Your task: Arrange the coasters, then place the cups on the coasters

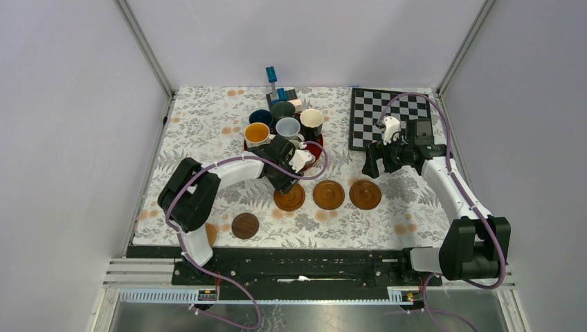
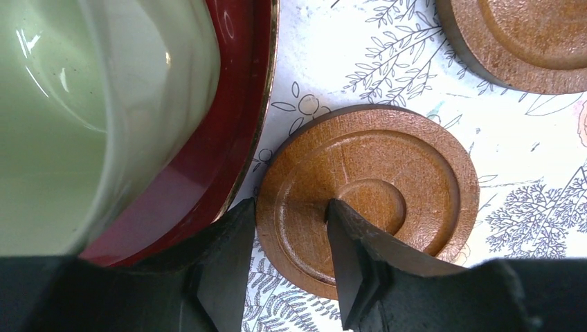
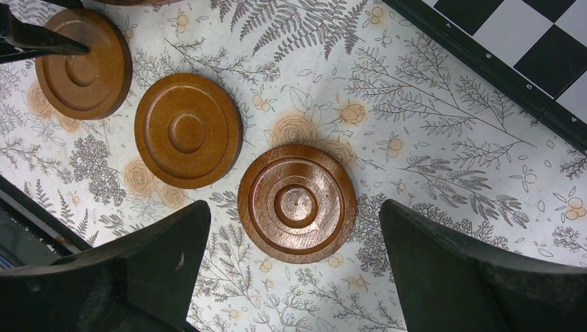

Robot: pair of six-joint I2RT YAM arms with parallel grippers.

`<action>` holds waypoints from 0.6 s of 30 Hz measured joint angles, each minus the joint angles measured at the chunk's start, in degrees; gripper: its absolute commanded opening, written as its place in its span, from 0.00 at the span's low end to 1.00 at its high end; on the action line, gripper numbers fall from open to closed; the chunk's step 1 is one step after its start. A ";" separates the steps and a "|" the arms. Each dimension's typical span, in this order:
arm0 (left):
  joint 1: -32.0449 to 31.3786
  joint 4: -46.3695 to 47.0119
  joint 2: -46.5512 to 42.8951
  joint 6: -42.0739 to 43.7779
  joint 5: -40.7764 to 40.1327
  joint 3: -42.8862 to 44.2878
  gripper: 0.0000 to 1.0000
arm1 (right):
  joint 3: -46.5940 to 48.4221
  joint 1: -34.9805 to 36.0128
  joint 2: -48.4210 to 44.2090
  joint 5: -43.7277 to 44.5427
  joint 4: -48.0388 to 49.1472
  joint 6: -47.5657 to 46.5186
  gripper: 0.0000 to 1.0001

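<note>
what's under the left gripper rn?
A brown coaster, flat on the floral cloth. The left gripper straddles its rim, jaws apart. The fingers hide the coaster's near edge and the cloth below.

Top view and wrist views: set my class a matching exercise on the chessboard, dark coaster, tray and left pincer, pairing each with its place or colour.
Column A
1. chessboard
2. dark coaster
3. tray
4. left pincer

Column B
a. astride the rim of a tan coaster
b. red
c. far right corner of the table
d. alone, near left

Pairs: 1-c, 2-d, 3-b, 4-a
</note>
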 measured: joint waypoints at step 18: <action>1.46 -2.73 1.20 0.85 1.14 1.86 0.50 | -0.37 0.00 0.00 -0.02 0.02 0.00 1.00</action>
